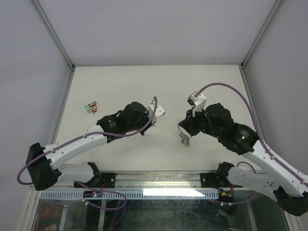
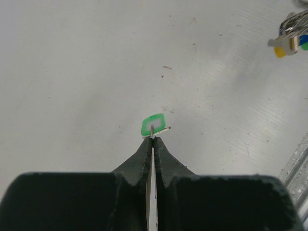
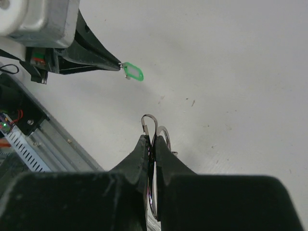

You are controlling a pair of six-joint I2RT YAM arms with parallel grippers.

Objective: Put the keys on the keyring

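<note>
My left gripper (image 2: pixel 152 138) is shut on the green key; its green tag (image 2: pixel 155 125) sticks out just past the fingertips, above the white table. In the right wrist view the same tag (image 3: pixel 132 72) hangs at the tip of the left gripper (image 3: pixel 119 64). My right gripper (image 3: pixel 151 139) is shut on the keyring, whose silver wire loops (image 3: pixel 153 124) stand out past the tips. In the top view the keyring bunch (image 1: pixel 184 139) hangs under the right gripper (image 1: pixel 183 127), right of the left gripper (image 1: pixel 144 131). The bunch's yellow and blue tags (image 2: pixel 288 42) show at the left wrist view's upper right.
A small green and red tagged bunch (image 1: pixel 90 107) lies on the table at the far left. A metal rail (image 3: pixel 43 139) runs along the table's near edge. Frame posts (image 1: pixel 55 36) stand at the back corners.
</note>
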